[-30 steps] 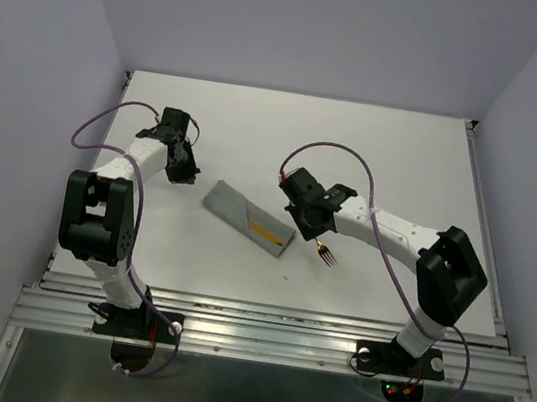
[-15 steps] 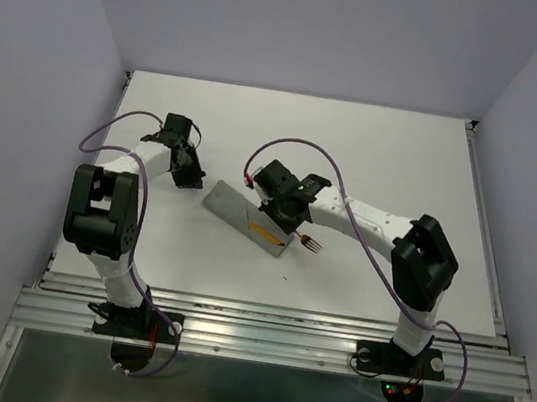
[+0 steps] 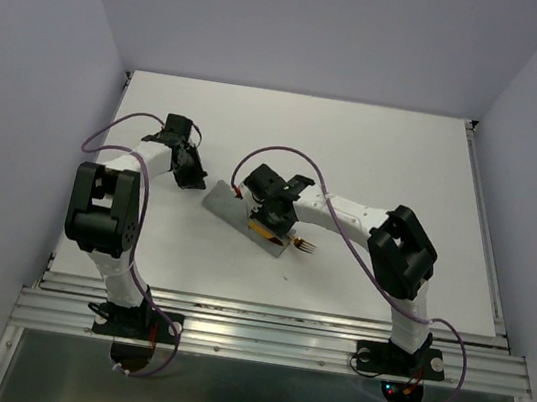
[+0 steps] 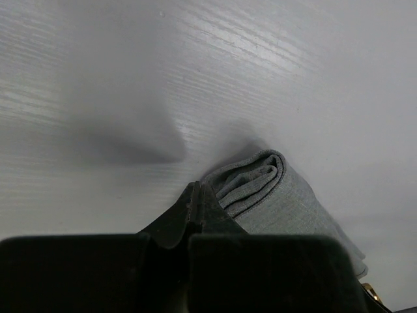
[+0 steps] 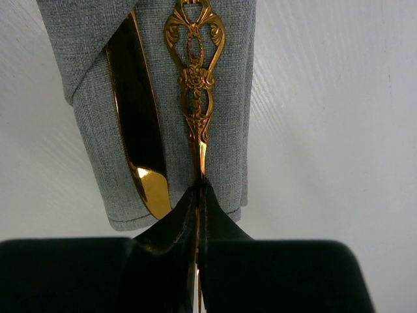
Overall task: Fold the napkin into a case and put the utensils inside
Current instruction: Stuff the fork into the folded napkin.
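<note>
The napkin is folded into a narrow grey case [image 3: 229, 204] lying at a slant mid-table. In the right wrist view the case [image 5: 228, 130] holds a golden knife [image 5: 138, 150] tucked under a diagonal flap. My right gripper [image 3: 272, 218] is shut on the golden fork [image 5: 196, 85]. The fork's ornate handle lies over the case's face and its tines [image 3: 305, 246] stick out past the lower right end. My left gripper [image 3: 194, 181] is shut and empty. In the left wrist view its tips [image 4: 195, 193] rest at the case's layered end [image 4: 257, 182].
The white table [image 3: 406, 161] is walled by pale panels on three sides. A metal rail [image 3: 268, 338] runs along the near edge by the arm bases. Cables loop over both arms.
My right gripper has moved left with the fork, bringing its handle over the case. My left gripper has shifted slightly toward the case's upper left end.
</note>
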